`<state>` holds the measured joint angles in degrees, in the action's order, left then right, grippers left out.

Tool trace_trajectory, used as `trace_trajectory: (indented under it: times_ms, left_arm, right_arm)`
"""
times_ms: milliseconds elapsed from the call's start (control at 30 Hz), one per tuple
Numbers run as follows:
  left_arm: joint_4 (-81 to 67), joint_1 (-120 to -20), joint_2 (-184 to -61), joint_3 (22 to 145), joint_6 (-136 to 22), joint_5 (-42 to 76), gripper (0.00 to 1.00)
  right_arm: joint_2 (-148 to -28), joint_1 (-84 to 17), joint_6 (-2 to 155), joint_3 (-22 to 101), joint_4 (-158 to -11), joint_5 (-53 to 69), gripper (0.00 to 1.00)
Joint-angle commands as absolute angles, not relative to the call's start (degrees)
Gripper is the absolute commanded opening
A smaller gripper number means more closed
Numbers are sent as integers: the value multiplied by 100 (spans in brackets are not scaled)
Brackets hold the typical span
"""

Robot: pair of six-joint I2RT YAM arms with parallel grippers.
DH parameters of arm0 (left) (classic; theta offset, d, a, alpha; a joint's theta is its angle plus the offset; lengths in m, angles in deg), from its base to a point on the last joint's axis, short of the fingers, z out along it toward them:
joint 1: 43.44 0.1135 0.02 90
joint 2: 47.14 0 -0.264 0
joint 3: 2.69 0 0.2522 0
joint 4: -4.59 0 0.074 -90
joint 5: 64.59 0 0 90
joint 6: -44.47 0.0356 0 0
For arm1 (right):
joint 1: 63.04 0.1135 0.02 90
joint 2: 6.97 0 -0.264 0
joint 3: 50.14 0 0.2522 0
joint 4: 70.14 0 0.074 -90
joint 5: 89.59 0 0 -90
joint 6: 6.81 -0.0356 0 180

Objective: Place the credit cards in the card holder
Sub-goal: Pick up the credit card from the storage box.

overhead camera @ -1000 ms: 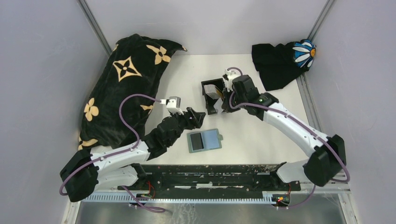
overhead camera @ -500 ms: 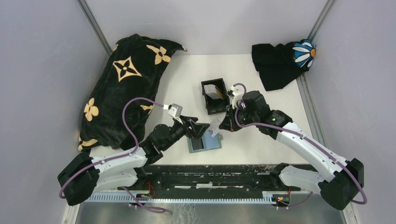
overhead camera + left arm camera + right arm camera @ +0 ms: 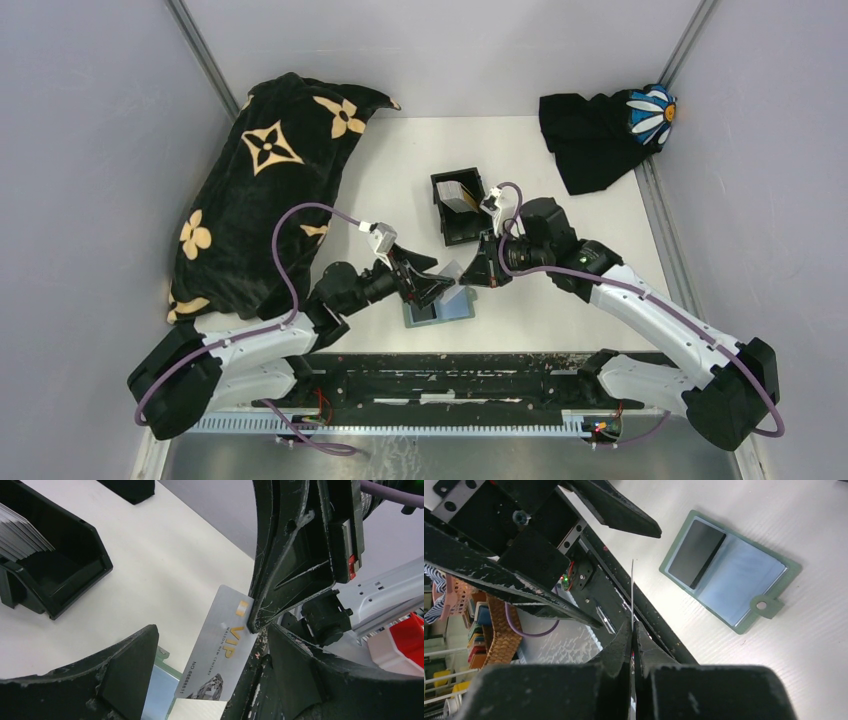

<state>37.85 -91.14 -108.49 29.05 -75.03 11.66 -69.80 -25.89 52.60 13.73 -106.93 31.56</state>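
Note:
My right gripper (image 3: 474,277) is shut on one credit card, a silver card (image 3: 225,645) marked VIP, and holds it on edge above the table's front middle. In the right wrist view the card (image 3: 632,587) shows edge-on above the closed right gripper (image 3: 633,630). My left gripper (image 3: 438,280) is open, its two fingers (image 3: 127,672) standing on either side of the card without touching it. The black box stands behind, with several whitish cards (image 3: 457,195) leaning in it; it also shows in the left wrist view (image 3: 65,577).
A grey-green flat sleeve (image 3: 445,308) with a dark panel and a light blue panel lies on the table under the grippers, also in the right wrist view (image 3: 729,575). A big black blanket with tan flowers (image 3: 262,190) lies far left. A black cloth with a daisy (image 3: 600,135) lies far right.
My right gripper has come from the black box down to the front middle, holding the silver card. My left gripper has moved right, and its open fingers now flank the card.

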Motion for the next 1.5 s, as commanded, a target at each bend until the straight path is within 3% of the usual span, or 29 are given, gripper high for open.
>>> trace_trajectory:
  times_ms: [0,167,300,467,667,767,800,933,1033,1167,1467]
  left_arm:
    - [4063,-8971,-10817,2849,-7329,725,87]
    - [4237,-8719,-10894,2808,-7544,242,83]
    - [4423,-8562,-11120,2853,-7702,-279,70]
    - [4841,-8389,-11462,2891,-8014,-865,60]
    - [5329,-8121,-11632,2766,-8342,-1237,33]
    - [5483,-8018,-11655,2699,-8437,-1315,7]
    - [5475,-8004,-11668,2704,-8447,-1339,3]
    - [5505,-7992,-11838,2740,-8515,-1363,3]
    - [5485,-7992,-11960,2691,-8629,-1032,3]
    - [5216,-7992,-11951,2449,-8814,9,3]
    - [5090,-8394,-11733,1760,-9550,2423,3]
  right_arm:
    - [-6841,-2556,5108,1424,-10296,3535,1]
    - [-6945,-2554,5114,1454,-10274,3691,1]
    - [-7063,-2561,5100,1459,-10192,3802,1]
    - [-7269,-2561,5056,1491,-10052,3935,1]
    - [-7343,-2602,5099,1541,-10063,3846,1]
    - [-7371,-2671,5111,1575,-10063,3797,1]
    - [-7397,-2681,5111,1586,-10059,3783,1]
    - [-7565,-2684,5117,1650,-10070,3631,4]
    - [-7601,-2687,5190,1706,-10170,3322,26]
    - [-7517,-2687,5240,1689,-10200,2842,38]
    - [-7450,-2625,5261,1430,-10098,1470,41]
